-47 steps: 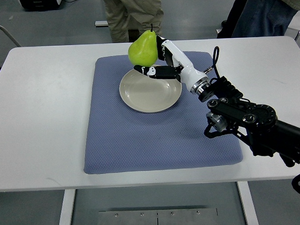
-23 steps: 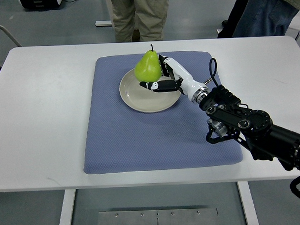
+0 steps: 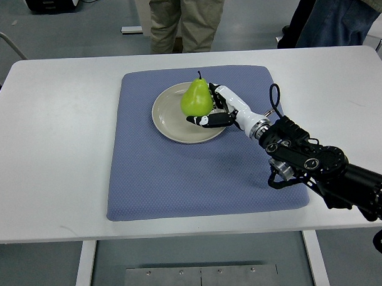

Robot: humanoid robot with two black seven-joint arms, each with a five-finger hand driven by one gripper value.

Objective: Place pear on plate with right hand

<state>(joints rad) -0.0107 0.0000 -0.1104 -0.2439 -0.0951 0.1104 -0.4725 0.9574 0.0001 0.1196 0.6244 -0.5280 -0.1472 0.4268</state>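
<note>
The smooth green pear point(image 3: 196, 97) has been brought down and nearer over the last second, from above the far rim to the right part of the round beige plate point(image 3: 168, 118), so that only the setting down and release are judged to remain. It is kept upright, stem up, clamped in the right hand point(image 3: 214, 111), whose fingers are wrapped around its right and near sides. The black forearm is reached in from the right edge, low over the blue-grey mat point(image 3: 179, 175) on the white desk point(image 3: 52, 135).
</note>
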